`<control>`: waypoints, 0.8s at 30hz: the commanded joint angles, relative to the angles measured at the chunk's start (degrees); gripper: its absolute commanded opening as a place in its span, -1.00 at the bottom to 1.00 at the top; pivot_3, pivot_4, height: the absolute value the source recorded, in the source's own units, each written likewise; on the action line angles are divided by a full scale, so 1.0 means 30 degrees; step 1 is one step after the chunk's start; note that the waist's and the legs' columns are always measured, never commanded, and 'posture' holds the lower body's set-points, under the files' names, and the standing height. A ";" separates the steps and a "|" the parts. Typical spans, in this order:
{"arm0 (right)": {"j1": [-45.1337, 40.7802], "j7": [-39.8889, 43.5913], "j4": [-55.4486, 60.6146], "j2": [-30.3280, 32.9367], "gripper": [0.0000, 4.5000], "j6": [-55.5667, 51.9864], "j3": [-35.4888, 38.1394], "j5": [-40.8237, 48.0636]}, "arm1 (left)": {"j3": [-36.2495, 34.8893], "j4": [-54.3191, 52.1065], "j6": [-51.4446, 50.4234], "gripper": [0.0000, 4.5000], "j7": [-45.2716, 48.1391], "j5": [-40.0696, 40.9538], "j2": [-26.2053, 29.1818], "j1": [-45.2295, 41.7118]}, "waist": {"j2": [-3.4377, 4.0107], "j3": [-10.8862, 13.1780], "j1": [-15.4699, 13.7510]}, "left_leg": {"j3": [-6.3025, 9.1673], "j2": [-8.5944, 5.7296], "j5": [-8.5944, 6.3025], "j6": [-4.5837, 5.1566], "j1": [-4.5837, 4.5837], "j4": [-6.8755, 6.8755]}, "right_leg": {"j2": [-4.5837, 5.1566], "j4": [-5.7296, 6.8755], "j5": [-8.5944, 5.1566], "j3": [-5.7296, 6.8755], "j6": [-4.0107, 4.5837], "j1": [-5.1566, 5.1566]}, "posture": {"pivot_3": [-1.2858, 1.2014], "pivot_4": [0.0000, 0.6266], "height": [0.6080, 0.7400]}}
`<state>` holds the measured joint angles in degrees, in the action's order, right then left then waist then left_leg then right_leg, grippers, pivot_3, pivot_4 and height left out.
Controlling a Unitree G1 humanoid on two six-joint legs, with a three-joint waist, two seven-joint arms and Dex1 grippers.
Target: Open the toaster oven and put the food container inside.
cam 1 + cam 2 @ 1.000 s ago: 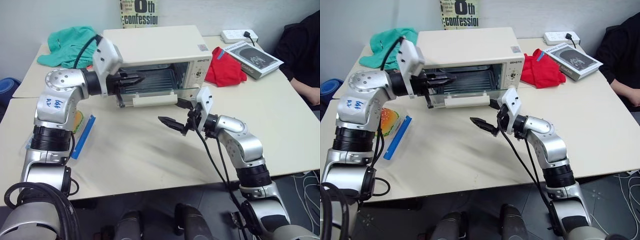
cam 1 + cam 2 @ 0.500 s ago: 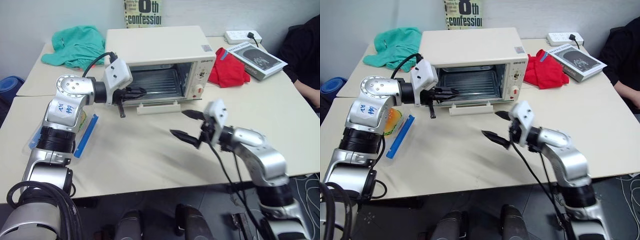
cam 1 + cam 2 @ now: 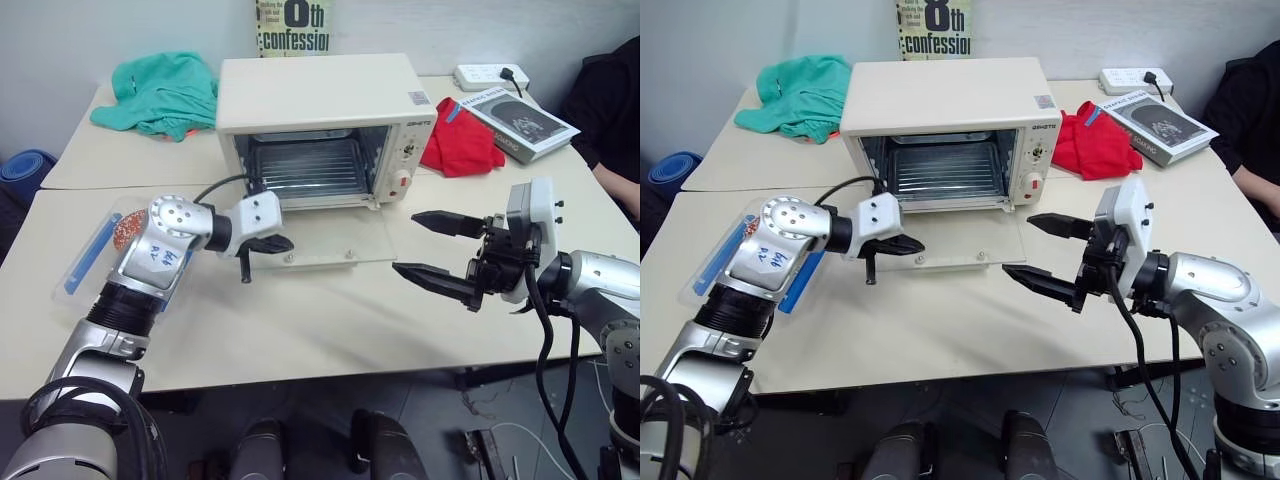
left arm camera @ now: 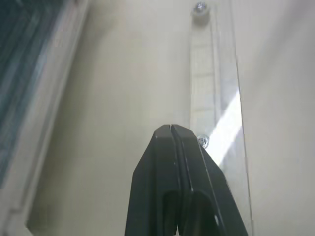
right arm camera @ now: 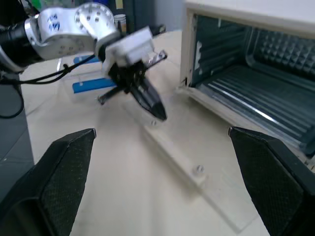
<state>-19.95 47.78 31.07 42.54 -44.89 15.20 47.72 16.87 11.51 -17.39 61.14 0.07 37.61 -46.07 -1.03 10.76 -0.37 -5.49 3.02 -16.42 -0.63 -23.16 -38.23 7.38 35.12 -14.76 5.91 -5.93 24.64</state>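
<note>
Oven door (image 3: 330, 243) went from part-open to flat down on the surface, left gripper (image 3: 284, 243) dropped with it at the handle edge, right gripper (image 3: 438, 247) pulled back toward the robot's right.

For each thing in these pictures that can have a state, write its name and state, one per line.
toaster oven: door folded fully down, flat on the table, cavity empty.
food container: lid on, on the table beside the left arm.
left tool: shut, tips at the door's handle edge.
right tool: open, holding nothing.
</note>
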 commanded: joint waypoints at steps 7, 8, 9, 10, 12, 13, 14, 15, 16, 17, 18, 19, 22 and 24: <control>-0.1267 0.0481 -0.0451 0.0512 1.00 0.0287 -0.0484 0.0439 | -0.1396 -0.4482 -0.2831 -0.99 -0.0446 0.0562 0.0279 0.1511 | -0.0002 -0.0001 -0.0234 | -0.0008 -0.0002 -0.0021 0.0037 -0.0005 -0.0025 | 0.0007 -0.0005 0.0008 -0.0009 -0.0013 -0.0003 | 0.03 -0.52 1.00; -0.1476 0.0588 -0.0635 0.0529 1.00 0.0307 -0.0599 0.0403 | -0.2075 -0.5380 -0.3912 -0.92 -0.0365 0.1251 0.0437 0.1738 | -0.0002 -0.0001 -0.0232 | -0.0002 -0.0002 -0.0020 0.0038 -0.0005 -0.0024 | 0.0007 0.0002 0.0007 -0.0008 -0.0013 -0.0003 | 0.03 -0.52 1.00; -0.1687 0.0735 -0.0812 0.0550 1.00 0.0313 -0.0725 0.0405 | -0.3037 -0.6528 -0.5588 -0.82 -0.0309 0.2263 0.0670 0.2043 | -0.0002 -0.0001 -0.0182 | -0.0003 0.0001 -0.0020 0.0039 -0.0006 -0.0024 | 0.0005 0.0002 0.0007 -0.0010 -0.0013 0.0000 | 0.03 -0.52 1.00; -0.1906 0.0918 -0.1003 0.0577 1.00 0.0362 -0.0882 0.0365 | -0.4000 -0.7626 -0.7191 -0.72 -0.0310 0.3236 0.0964 0.2376 | -0.0003 0.0000 -0.0181 | -0.0005 0.0001 -0.0019 0.0040 -0.0009 -0.0024 | 0.0005 0.0009 0.0007 -0.0014 -0.0013 0.0012 | 0.03 -0.52 1.00; -0.2298 0.1459 -0.1395 0.0695 1.00 0.0472 -0.1213 0.0325 | -0.6145 -0.9992 -1.0253 -0.47 -0.0537 0.4892 0.1810 0.3469 | -0.0004 0.0000 -0.0115 | 0.0015 0.0010 -0.0016 0.0034 -0.0010 -0.0021 | -0.0002 0.0019 0.0005 -0.0007 -0.0010 0.0008 | 0.03 -0.52 1.00; -0.2513 0.1815 -0.1655 0.0771 1.00 0.0485 -0.1370 0.0364 | -0.7324 -1.1145 -1.1649 -0.35 -0.0798 0.5511 0.2184 0.4186 | -0.0003 0.0000 -0.0057 | 0.0014 0.0010 -0.0015 0.0032 -0.0008 -0.0016 | -0.0001 0.0021 0.0005 -0.0009 -0.0010 0.0009 | 0.03 -0.52 1.00; -0.2725 0.2178 -0.1928 0.0849 1.00 0.0467 -0.1510 0.0407 | -0.8464 -1.2238 -1.2893 -0.20 -0.1141 0.6037 0.2457 0.4904 | -0.0002 0.0000 0.0069 | 0.0017 0.0010 -0.0014 0.0031 -0.0005 -0.0012 | -0.0001 0.0021 0.0005 -0.0010 -0.0010 0.0008 | 0.03 -0.52 1.00; -0.3031 0.2561 -0.2297 0.0911 1.00 0.0395 -0.1715 0.0420 | -0.9848 -1.3309 -1.4272 -0.08 -0.1508 0.6652 0.2590 0.5663 | -0.0003 0.0000 0.0115 | 0.0016 0.0010 -0.0005 0.0014 0.0000 -0.0003 | 0.0000 0.0019 0.0005 -0.0015 -0.0011 0.0007 | 0.03 -0.52 1.00; -0.3341 0.2918 -0.2690 0.0981 1.00 0.0317 -0.1939 0.0419 | -1.1231 -1.4299 -1.5553 0.05 -0.1773 0.7313 0.2602 0.6378 | -0.0003 0.0000 0.0151 | 0.0018 0.0006 0.0003 0.0000 0.0004 -0.0002 | 0.0004 0.0015 0.0005 -0.0014 -0.0011 0.0000 | 0.03 -0.52 1.00; -0.3635 0.3292 -0.3085 0.1050 1.00 0.0321 -0.2175 0.0344 | -1.2501 -1.5237 -1.6742 0.21 -0.1991 0.7897 0.2585 0.7040 | -0.0003 0.0001 0.0203 | 0.0016 0.0008 0.0002 0.0002 0.0005 -0.0005 | 0.0002 0.0006 0.0005 -0.0014 -0.0011 -0.0001 | 0.03 -0.52 1.00; -0.4025 0.3725 -0.3574 0.1086 1.00 0.0223 -0.2452 0.0342 | -1.3963 -1.6231 -1.7960 0.34 -0.2154 0.8450 0.2530 0.7780 | -0.0004 0.0001 0.0183 | 0.0020 0.0009 0.0002 0.0004 0.0003 -0.0007 | 0.0002 0.0006 0.0005 -0.0017 -0.0011 0.0000 | 0.03 -0.52 1.00; -0.4297 0.4144 -0.3961 0.1130 1.00 0.0236 -0.2650 0.0296 | -1.5053 -1.7082 -1.8874 0.47 -0.2303 0.8879 0.2518 0.8396 | -0.0007 0.0003 0.0179 | 0.0029 0.0007 0.0002 0.0004 0.0004 -0.0008 | 0.0003 0.0013 0.0005 -0.0014 -0.0011 -0.0005 | 0.03 -0.52 1.00; -0.5497 0.5409 -0.5476 0.0918 1.00 0.1144 -0.3759 -0.0759 | -1.9029 -1.9382 -2.1221 0.86 -0.2592 0.9284 0.2646 1.1146 | -0.0008 0.0002 0.0179 | 0.0045 0.0006 0.0003 0.0002 0.0008 -0.0011 | 0.0002 0.0000 0.0004 -0.0011 -0.0008 -0.0009 | 0.03 -0.52 1.00; -0.6384 0.5964 -0.6625 0.0500 1.00 0.1970 -0.4567 -0.1692 | -2.1680 -2.0192 -2.2303 0.99 -0.2729 0.9107 0.2543 1.3091 | -0.0007 0.0002 0.0186 | 0.0043 0.0003 0.0011 -0.0013 0.0015 -0.0012 | 0.0004 -0.0014 0.0000 -0.0013 -0.0001 -0.0010 | 0.03 -0.52 1.00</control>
<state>-37.22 63.77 12.77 44.56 -41.88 2.36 44.53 -40.84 -45.89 -81.29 53.50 27.36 45.15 -9.10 -1.06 10.77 0.19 -5.36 3.03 -16.38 -0.68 -23.11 -38.26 7.39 35.04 -14.76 5.87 -5.91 24.62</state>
